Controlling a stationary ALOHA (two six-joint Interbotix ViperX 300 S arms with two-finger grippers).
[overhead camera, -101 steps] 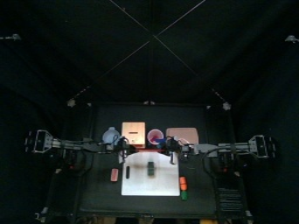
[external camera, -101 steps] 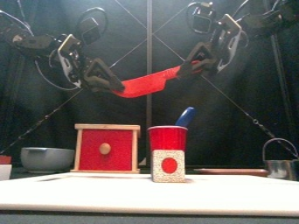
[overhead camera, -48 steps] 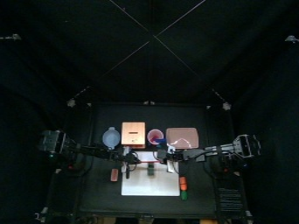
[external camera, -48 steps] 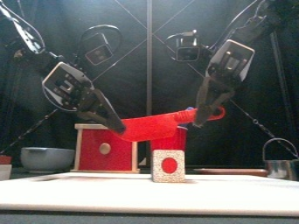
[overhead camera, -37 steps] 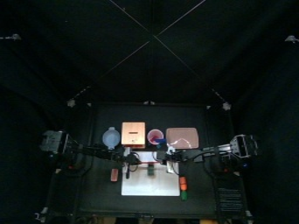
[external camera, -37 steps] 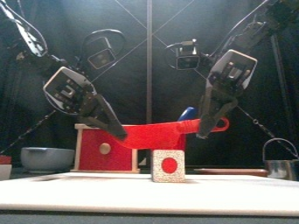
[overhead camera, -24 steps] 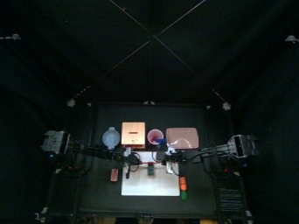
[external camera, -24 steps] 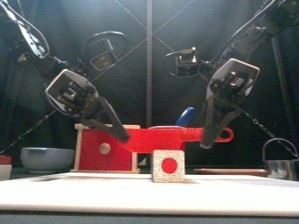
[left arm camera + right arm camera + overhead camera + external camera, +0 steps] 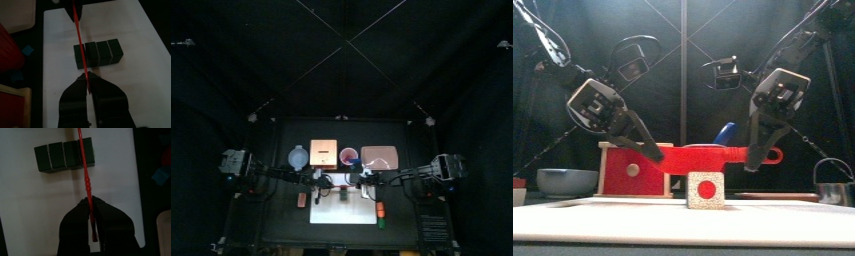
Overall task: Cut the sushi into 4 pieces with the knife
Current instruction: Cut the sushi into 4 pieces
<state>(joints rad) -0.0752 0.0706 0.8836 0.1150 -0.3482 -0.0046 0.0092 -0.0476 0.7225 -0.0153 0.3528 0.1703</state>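
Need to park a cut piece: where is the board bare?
Bare: the white board in front of the sushi roll and along both its sides. Crowded: over the roll, where the left hand and right hand hold the red knife.

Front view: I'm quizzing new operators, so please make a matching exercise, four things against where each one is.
Things: 1 red knife; 2 sushi roll; 3 bowl; 4 metal pot.
Places: a far right; b held by left claw and right claw; c on white board; d left of wooden box.
Pairs: 1-b, 2-c, 3-d, 4-a.
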